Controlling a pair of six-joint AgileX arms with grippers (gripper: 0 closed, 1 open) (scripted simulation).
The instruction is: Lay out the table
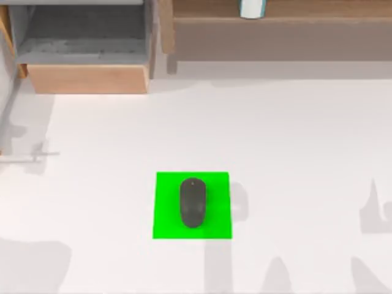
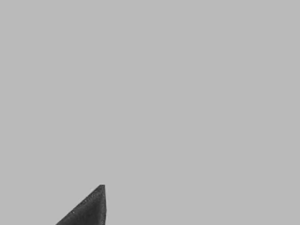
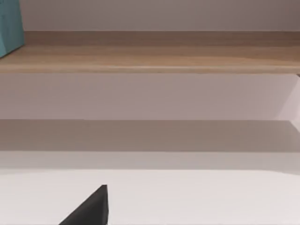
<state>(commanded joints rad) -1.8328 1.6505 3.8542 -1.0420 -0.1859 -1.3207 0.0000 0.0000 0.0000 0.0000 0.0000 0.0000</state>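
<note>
The white table (image 1: 294,141) spreads across the top view. A black computer mouse (image 1: 193,203) lies lengthwise on a small bright green mat (image 1: 166,217) near the table's front middle. A dark corner of my left gripper (image 2: 89,212) shows in the left wrist view against a plain grey surface. In the right wrist view a dark corner of my right gripper (image 3: 91,208) hangs over the white table (image 3: 201,197), facing a wooden shelf (image 3: 150,58). Neither gripper is near the mouse.
A tan wooden drawer unit (image 1: 86,76) stands open at the back left. A long wooden shelf (image 1: 288,27) runs along the back right, with a white and teal cup (image 1: 252,7) on it. Arm shadows fall along the table's front edge.
</note>
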